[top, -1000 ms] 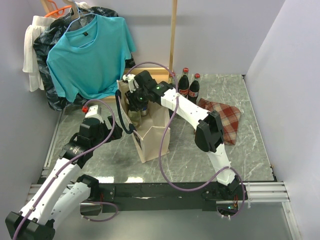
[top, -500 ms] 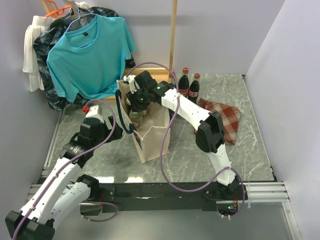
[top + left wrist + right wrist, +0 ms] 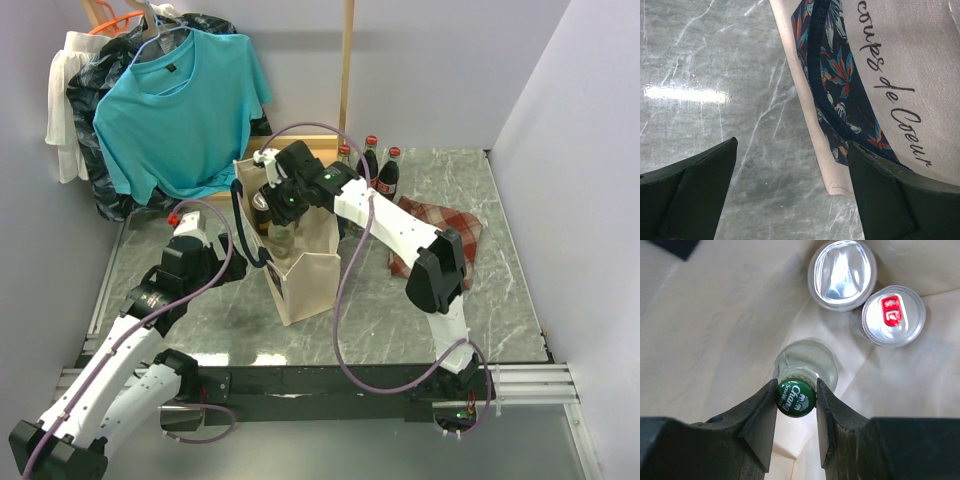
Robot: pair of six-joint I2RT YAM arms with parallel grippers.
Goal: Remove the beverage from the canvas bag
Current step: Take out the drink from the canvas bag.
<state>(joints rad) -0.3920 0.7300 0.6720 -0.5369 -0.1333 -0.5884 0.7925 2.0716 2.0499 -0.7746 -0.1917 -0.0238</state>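
The canvas bag [image 3: 303,275] stands upright left of the middle of the grey marble worktop [image 3: 500,300], its mouth open. The right hand [image 3: 796,391] reaches down into it and is clamped on the green "Chang" cap of a clear glass bottle [image 3: 805,362], one finger on each side of the cap. The bottle is upright and inside the bag, beside a silver-topped can [image 3: 842,274] and a can with a red pull-tab [image 3: 892,316]. The left hand [image 3: 791,147] is spread wide at the bag's left side, with the bag's lower edge and dark handle strap [image 3: 815,60] beyond its fingers. Dark red-capped bottles [image 3: 368,168] stand at the far edge, and a plaid cloth [image 3: 450,235] lies to their right.
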